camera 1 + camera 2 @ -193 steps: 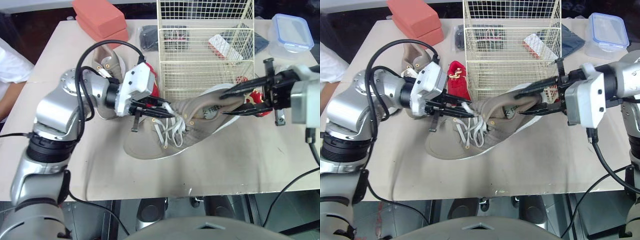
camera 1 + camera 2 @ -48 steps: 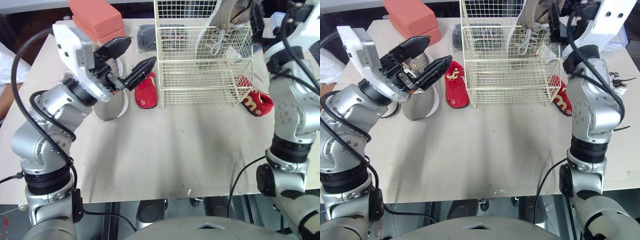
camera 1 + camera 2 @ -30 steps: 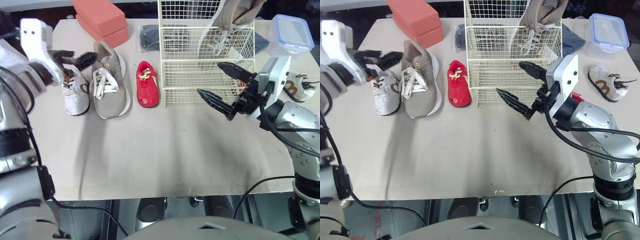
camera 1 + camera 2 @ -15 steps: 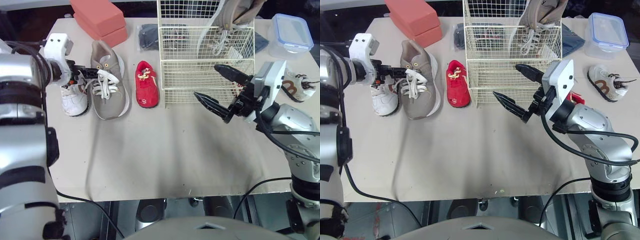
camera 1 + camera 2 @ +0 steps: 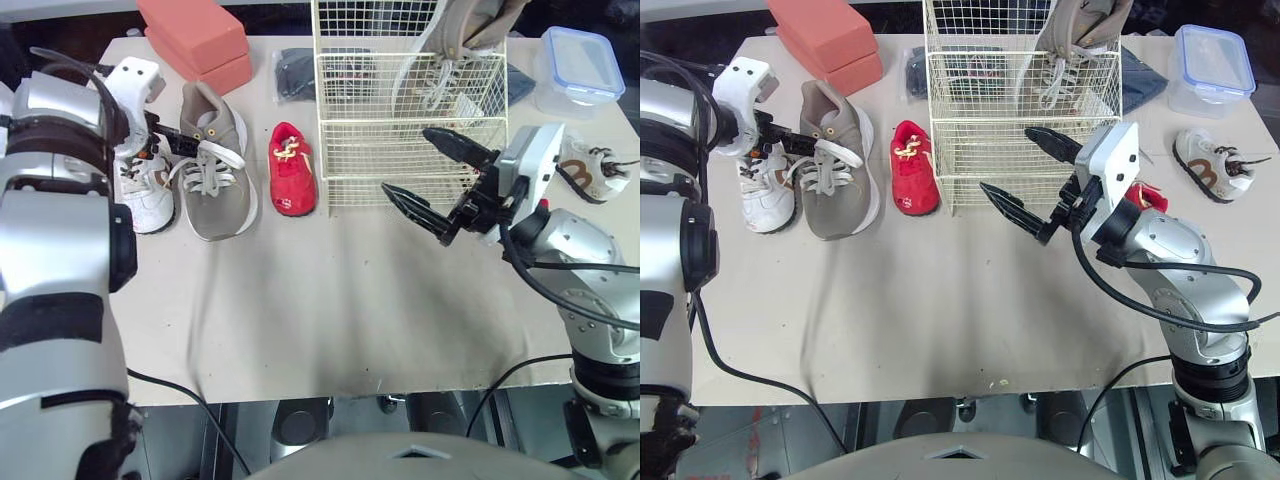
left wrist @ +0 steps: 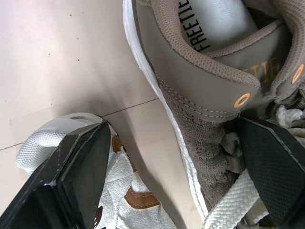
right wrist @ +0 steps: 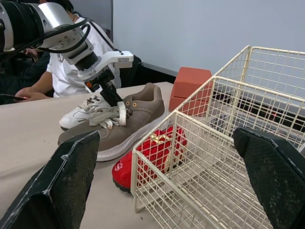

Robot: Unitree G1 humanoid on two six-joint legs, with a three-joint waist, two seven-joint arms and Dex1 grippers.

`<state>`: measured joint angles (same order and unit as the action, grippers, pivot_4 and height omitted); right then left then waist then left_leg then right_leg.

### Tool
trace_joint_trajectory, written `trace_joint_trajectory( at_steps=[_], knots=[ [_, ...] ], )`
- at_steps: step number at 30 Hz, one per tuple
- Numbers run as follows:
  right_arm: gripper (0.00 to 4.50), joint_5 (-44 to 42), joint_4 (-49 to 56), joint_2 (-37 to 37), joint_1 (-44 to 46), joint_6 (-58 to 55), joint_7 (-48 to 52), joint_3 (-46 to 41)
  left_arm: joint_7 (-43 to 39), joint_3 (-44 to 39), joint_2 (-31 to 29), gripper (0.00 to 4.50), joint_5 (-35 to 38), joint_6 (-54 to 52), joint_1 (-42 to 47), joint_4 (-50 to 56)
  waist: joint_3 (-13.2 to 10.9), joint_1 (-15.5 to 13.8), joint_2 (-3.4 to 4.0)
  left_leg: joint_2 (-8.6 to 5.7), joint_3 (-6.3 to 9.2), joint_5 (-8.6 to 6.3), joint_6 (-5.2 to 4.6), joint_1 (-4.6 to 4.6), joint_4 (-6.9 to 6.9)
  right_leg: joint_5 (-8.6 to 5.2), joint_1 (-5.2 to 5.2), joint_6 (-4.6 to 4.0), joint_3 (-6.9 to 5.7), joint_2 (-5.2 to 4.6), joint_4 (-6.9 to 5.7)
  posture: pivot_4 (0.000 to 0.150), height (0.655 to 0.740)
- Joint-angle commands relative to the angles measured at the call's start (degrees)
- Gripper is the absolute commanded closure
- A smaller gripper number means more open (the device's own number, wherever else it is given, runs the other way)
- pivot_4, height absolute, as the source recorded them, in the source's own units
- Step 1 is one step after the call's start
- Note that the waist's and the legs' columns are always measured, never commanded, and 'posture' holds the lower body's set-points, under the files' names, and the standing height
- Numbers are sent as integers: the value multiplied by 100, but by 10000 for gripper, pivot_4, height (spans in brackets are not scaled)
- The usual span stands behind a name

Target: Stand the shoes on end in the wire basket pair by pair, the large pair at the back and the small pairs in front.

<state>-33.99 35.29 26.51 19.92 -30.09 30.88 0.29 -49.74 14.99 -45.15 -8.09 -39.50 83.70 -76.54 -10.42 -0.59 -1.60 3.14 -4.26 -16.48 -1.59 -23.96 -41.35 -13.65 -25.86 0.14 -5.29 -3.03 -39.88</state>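
From the head, the right gripper (image 5: 405, 160) hangs wide open and empty just in front of the wire basket (image 5: 340, 120). Past its fingertips, in the basket's far corner, a taupe shoe (image 5: 468, 28) stands on end, laces dangling, its top above the rim. A second red shoe (image 5: 1145, 195) peeks out behind this gripper's wrist. Farther out on that side lie a small white-and-brown shoe (image 5: 590, 168) and a blue-rimmed lidded box (image 5: 575, 62), contents unclear. The left gripper (image 5: 168, 143), open, sits at the second taupe shoe (image 5: 215, 170). The white shoe (image 5: 145, 190) is on its outer side, and the red shoe (image 5: 293, 170) is on the basket side.

The left wrist view shows its jaws apart, gripping nothing. One finger (image 6: 81, 167) is over the white shoe and the other is at the taupe laces. The insole between them reads "FREETIE"; lettering on the tongue ends "TIE".

In the right wrist view the spread fingers (image 7: 71, 181) frame the basket's corner, with the red shoe against its wall. A person in white (image 7: 66, 71) sits beyond.
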Motion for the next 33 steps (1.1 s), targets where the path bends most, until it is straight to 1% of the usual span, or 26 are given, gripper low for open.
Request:
trace_joint_trajectory(
  at_steps=[1,3,6,7,8,10,11,12,13,14,15,20,26,30,33],
  knots=[
    [691,61,137,-71,88,192,-23,2,62,-122,106,0,-207,-199,94,-155,0,-4,0,0,0,0,0,0,0,0,0,0,-1,0,-1,1500,6860],
    [691,92,140,-94,95,199,-27,7,96,-214,153,0,-239,-273,88,-173,0,-9,0,0,0,0,0,0,-2,0,0,1,-1,-1,-2,1500,6860],
    [0,127,156,-106,97,205,-13,8,186,-325,208,8292,-290,-320,9,-185,0,-10,0,-1,0,0,0,0,-4,0,1,1,-2,-3,-3,1500,6860],
    [0,119,165,-103,95,201,-6,4,155,-310,227,11712,-349,-366,-2,-190,0,-9,-1,-1,0,0,0,0,-4,0,1,1,-2,-3,-3,1500,6860],
    [0,87,180,-94,88,186,13,-6,142,-330,243,17920,-374,-392,-10,-190,1,-7,-1,-1,0,0,0,0,-5,0,1,0,-1,-4,-4,1500,6860],
    [0,34,200,-71,76,144,40,-23,111,-349,265,25421,-406,-415,-16,-186,1,-4,-1,-1,0,1,1,2,-5,1,1,-1,-1,-3,-7,1500,6860],
    [0,1,211,-47,64,118,66,-35,102,-360,271,32549,-415,-420,-17,-183,1,2,-1,-1,0,1,1,3,-5,1,1,-1,-1,-3,-10,1500,6860],
    [0,-38,222,-15,44,95,105,-48,91,-375,274,35635,-430,-431,-14,-182,1,16,-1,-1,-1,1,1,4,-5,1,1,0,0,-2,-10,1500,6860],
    [0,-70,232,38,16,81,167,-59,85,-394,273,40071,-448,-436,-13,-181,1,20,-1,-1,-1,1,1,6,-5,1,1,-1,1,-2,-12,1500,6860],
    [0,-81,234,102,-9,68,223,-61,82,-415,270,43381,-462,-441,-13,-180,1,22,-1,0,-1,1,2,6,-5,1,1,-1,1,-1,-12,1500,6860],
    [0,-79,231,169,-34,60,280,-61,76,-432,264,44858,-474,-446,-13,-180,1,22,-1,0,-2,1,1,6,-5,1,1,-1,1,-2,-12,1500,6860],
    [0,-74,161,405,-93,108,530,-77,1,-539,214,44860,-479,-477,5,-175,1,26,-1,-1,-5,1,1,6,-6,2,1,-2,4,-2,-10,1500,6860],
    [0,-70,41,415,7,197,698,-93,62,-730,104,44861,-433,-454,45,-149,1,36,-1,-1,-5,1,1,6,-6,9,1,-14,3,-3,-10,1500,6860],
    [0,-73,-36,378,46,242,755,-108,210,-894,0,44861,-406,-210,216,-83,-1,57,-4,0,-2,1,1,3,-6,10,1,-15,1,-3,-9,1500,6860],
    [0,-123,-86,350,93,259,774,-141,55,-954,-103,44861,-395,-217,484,-39,-8,75,-16,0,0,1,2,1,-7,10,0,-16,-2,-3,-10,1500,6860]
  ],
)
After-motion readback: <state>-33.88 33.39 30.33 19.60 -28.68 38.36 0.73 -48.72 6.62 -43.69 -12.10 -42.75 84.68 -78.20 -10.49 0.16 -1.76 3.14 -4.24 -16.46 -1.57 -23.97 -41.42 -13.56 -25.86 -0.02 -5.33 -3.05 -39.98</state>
